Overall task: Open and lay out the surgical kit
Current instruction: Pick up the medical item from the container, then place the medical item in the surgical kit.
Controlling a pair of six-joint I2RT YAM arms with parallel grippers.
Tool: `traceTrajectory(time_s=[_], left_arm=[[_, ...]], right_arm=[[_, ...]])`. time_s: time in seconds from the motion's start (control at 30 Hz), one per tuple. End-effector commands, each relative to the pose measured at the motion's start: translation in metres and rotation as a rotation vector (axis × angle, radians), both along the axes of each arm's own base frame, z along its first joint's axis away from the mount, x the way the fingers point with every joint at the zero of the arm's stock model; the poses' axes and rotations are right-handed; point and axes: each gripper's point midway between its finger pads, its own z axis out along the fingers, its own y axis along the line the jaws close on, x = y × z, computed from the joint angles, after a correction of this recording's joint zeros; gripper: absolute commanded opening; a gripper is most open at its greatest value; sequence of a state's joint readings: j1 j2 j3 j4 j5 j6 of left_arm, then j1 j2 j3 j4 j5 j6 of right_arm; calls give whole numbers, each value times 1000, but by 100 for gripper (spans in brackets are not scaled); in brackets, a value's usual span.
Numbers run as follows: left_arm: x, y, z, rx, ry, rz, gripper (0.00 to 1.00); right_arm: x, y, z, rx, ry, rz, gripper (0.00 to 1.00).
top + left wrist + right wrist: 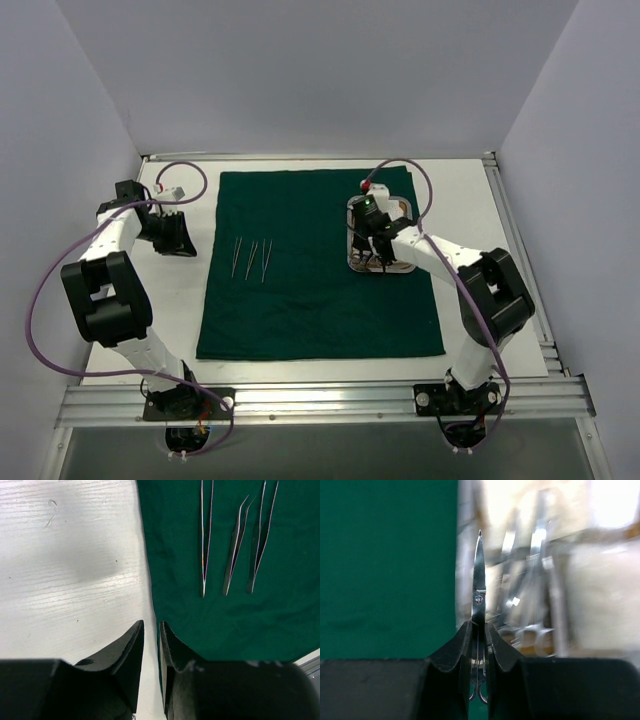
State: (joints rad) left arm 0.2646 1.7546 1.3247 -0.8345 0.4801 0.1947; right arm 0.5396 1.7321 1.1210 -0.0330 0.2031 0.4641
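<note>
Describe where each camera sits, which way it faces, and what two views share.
Top external: above and behind the bases, looking down on the green cloth and steel tray; both arms show.
Left wrist: on the left arm, looking down past the left gripper at the table and three forceps.
Right wrist: looking past the right gripper, shut on scissors, toward the blurred steel tray.
Shared: top and left wrist both show the forceps on the cloth.

Top view: bright, even, diffuse light from above; soft faint shadows on white table [465,185]. Left wrist view: crisp focus; forceps [233,560] glint with thin rainbow edges; broad grey shadow across table; left gripper fingers [127,652] near-black, underexposed. Right wrist view: scissors [479,580] sharp with bright highlight; steel tray [466,540] behind blurred, washed out, glare top right; green drape [385,565] soft.
</note>
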Motion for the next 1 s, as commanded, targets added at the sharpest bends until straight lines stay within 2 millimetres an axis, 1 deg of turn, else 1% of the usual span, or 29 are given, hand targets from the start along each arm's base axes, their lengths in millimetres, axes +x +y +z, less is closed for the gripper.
traceTrajectory(time_s=[0.0, 0.03, 0.07, 0.17, 0.2, 0.23, 0.27, 0.3, 0.33, 0.37, 0.4, 0.5, 0.57, 0.6, 0.67, 0.73, 0.87, 0.97], left_arm=[[6, 1, 10, -10, -37, -12, 28], [6, 0, 11, -11, -40, -12, 28], [7, 0, 11, -16, -43, -14, 28], [7, -1, 12, -18, -47, -15, 28], [6, -2, 13, -21, -47, -16, 28], [7, -2, 13, -21, -51, -17, 28], [6, -2, 12, -25, -48, -19, 28], [5, -3, 12, -29, -47, -22, 28], [4, -3, 11, -32, -46, -22, 28], [4, -4, 12, -33, -49, -25, 28], [4, -5, 11, -36, -47, -26, 28], [4, -5, 10, -37, -45, -29, 28], [5, -5, 10, -41, -46, -31, 28], [5, -5, 11, -42, -48, -30, 28], [5, -5, 10, -46, -46, -30, 28], [5, -6, 8, -49, -40, -31, 28], [5, -6, 6, -55, -32, -32, 28], [5, -5, 6, -54, -34, -32, 28]], right_arm=[[-13, 53, 44, 85, -126, -30, 0], [-17, 65, 44, 107, -132, -27, 0], [-30, 82, 40, 136, -121, -17, 0], [-36, 114, 32, 186, -142, 3, 0], [-35, 120, 17, 174, -121, 4, 0], [-27, 132, 24, 191, -130, 15, 0], [-24, 138, 24, 190, -132, 23, 0], [-20, 142, 12, 164, -120, 30, 0], [-16, 146, 11, 163, -120, 34, 0], [-10, 153, 17, 175, -134, 36, 0], [-8, 154, 8, 158, -124, 37, 0], [-4, 157, -3, 135, -109, 35, 0], [-5, 155, -13, 124, -93, 28, 0], [-7, 155, -21, 115, -78, 28, 0], [-10, 152, -30, 103, -60, 23, 0], [-12, 146, -36, 90, -50, 15, 0], [-10, 133, -36, 70, -45, 0, 0], [-12, 127, -39, 46, -29, 8, 0]])
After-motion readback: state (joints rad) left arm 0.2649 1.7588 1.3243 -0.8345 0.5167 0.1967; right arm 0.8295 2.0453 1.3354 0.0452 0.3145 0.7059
